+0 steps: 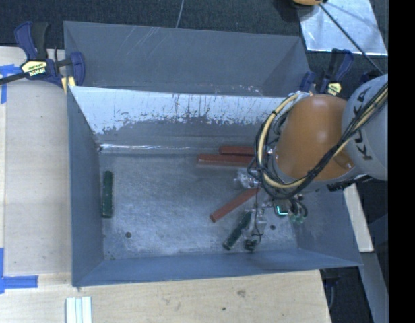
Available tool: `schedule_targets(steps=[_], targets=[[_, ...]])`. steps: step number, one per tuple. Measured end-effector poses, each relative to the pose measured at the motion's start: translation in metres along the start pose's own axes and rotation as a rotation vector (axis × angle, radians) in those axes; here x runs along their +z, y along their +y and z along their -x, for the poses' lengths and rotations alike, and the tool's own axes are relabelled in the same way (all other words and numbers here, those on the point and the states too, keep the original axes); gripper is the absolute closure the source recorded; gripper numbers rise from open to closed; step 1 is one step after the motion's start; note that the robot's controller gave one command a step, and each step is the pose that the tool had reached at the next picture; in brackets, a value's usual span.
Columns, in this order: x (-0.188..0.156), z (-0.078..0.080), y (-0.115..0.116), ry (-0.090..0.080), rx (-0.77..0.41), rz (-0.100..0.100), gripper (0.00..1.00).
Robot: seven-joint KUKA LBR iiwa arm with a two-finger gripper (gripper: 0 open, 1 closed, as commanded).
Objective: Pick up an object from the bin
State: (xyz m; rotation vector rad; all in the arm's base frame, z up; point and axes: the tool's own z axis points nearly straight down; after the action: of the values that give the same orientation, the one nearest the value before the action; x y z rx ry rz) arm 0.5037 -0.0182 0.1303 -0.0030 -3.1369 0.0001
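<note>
**Camera view, looking down into the grey metal bin (86, 180).** The arm enters from the right. Its wrist sits under a rounded orange cover (308, 136) looped with yellow and black cables (267, 140).

Below the cover we see the jaws low over the bin floor, in the front right quarter and near the front wall. Their tips stand at the right-hand end of a short dark green stick (232, 238). This stick lies aslant on the floor, with its lower left end toward the front wall. We cannot tell whether the tips touch the stick or stand just beside it. We also cannot tell whether the jaws are spread or pressed together, because the wrist hardware and the dark stick merge at that spot.

Just behind the green stick lies a red-brown stick (229, 208), also aslant, with its upper right end running under the wrist. Farther back, near the foot of the rear wall, two more red-brown sticks (217, 159) lie nearly level and side by side, their right ends hidden by the cover.

Well apart from these, beside the left wall, a second dark green stick (107, 194) lies lengthwise on the floor. A small dark speck (128, 234) sits on the floor near the front left.
</note>
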Motion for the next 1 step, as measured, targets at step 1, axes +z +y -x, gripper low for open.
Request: schedule_targets(steps=[1], targets=[[-0.0033, 0.002, 0.0, -0.007, -0.001, 0.0, 0.0]])
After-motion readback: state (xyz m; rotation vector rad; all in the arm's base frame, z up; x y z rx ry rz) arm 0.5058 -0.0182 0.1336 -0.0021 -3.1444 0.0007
